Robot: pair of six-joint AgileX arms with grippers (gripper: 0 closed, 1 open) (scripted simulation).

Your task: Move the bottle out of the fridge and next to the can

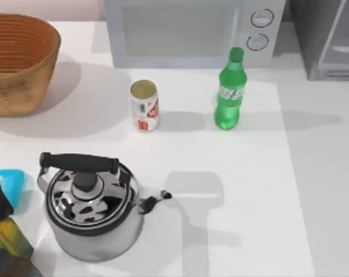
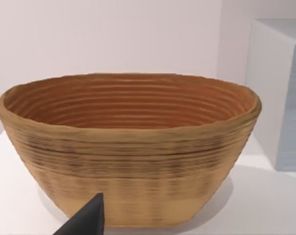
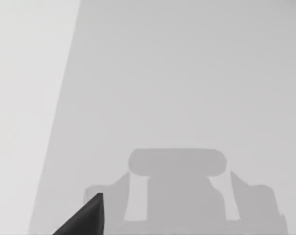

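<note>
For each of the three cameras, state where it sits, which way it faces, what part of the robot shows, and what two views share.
Top view: above the table, facing down on the can, bottle and kettle.
Left wrist view: on the left arm, facing the basket; a dark gripper tip shows.
Right wrist view: on the right arm, facing bare table; a dark tip shows.
Shared: the basket, top and left wrist views.

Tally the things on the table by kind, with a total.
Bottles: 2, green bottle, olive bottle
Can: 1
Kettle: 1
Basket: 1
Microwave: 1
Fridge: 1
Blue item: 1
Yellow-green box: 1
Total: 9
</note>
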